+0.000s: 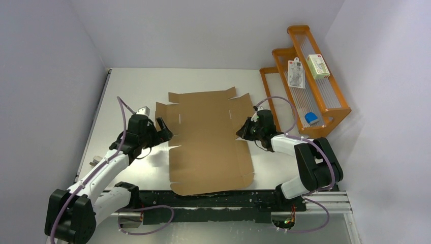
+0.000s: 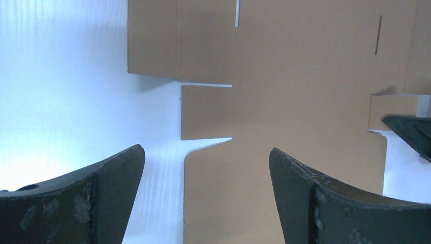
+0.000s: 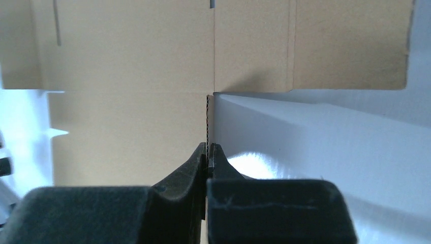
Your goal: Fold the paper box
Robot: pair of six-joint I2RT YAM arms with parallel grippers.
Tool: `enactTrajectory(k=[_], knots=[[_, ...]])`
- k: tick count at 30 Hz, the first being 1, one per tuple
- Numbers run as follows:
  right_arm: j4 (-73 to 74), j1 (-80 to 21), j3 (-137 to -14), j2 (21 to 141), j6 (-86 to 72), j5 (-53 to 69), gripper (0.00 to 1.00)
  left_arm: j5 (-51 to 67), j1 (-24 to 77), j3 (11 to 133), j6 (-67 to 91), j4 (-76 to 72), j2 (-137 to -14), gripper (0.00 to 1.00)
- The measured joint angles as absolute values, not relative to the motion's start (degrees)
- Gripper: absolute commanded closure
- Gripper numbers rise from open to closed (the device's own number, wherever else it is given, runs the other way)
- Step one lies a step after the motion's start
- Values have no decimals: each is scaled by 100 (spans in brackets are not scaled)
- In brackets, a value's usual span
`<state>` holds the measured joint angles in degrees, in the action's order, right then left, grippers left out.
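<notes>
Lying flat on white tabletop (image 1: 132, 86): brown corrugated die-cut cardboard sheet (image 1: 208, 142). Only a small tab raised so far, so folding looks barely begun. R claw (image 3: 209, 147) pinched shut on its right edge; L claw (image 2: 206, 150) wide, empty, by left edge.

The flat brown corrugated-cardboard paper box (image 1: 208, 147) lies mid-table on the white table (image 1: 132, 86). The left gripper (image 1: 166, 133) is at its left edge and the right gripper (image 1: 239, 134) at its right. The orange wire-fronted rack (image 1: 335, 109) stands far right.
</notes>
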<state>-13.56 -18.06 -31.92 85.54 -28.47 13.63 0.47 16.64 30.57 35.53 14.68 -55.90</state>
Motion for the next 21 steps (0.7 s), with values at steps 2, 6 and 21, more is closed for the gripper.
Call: enactTrajectory(k=[2,6,21], knots=[[-1492,-1662,-3118,8543,-2987,1697,100,154,1610,2936,3677,1372,-5693,3],[-1743,-1387,-3057,8521,-3256,2292,100,349,1509,2757,3844,1166,-5986,3],[-2167,-1046,-3063,8333,-3819,3277,100,987,1146,2314,4198,377,-6427,4]])
